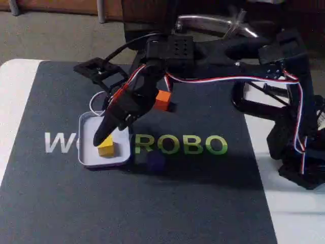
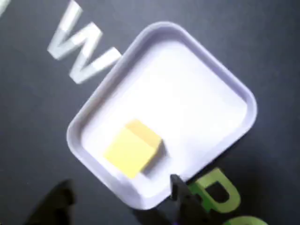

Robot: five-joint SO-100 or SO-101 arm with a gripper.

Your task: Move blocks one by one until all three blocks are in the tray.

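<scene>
— Nearest the wrist lens: dark fingertips (image 2: 176,185) poking in from the bottom edge, blurred, one at lower left and one just right of centre, apart from each other with nothing between.
— Means open claw?
— Looks parted and empty in the wrist view. Hanging just above the tray's near side, tips clear of the yellow block (image 2: 132,147).
— And that block?
— Sitting flat inside the tray (image 2: 243,101), midway along the side closest to the fingertips, close to the rim. Seen in the fixed view too, yellow block (image 1: 106,147) low in the tray (image 1: 85,152), with the gripper (image 1: 101,138) pointing down right over it.
— Other blocks?
— Orange block (image 1: 163,99) on the dark mat behind the tray, partly hidden by the arm (image 1: 172,51). Purple block (image 1: 155,160) on the mat just right of the tray in the fixed view, hard to make out against the dark surface, near the green lettering (image 1: 183,145).
— Surroundings?
— Dark mat (image 1: 152,213) with white and green letters, lying over a white table (image 1: 15,96). Red, white and blue wires (image 1: 228,80) running along the arm toward its base at right.
</scene>
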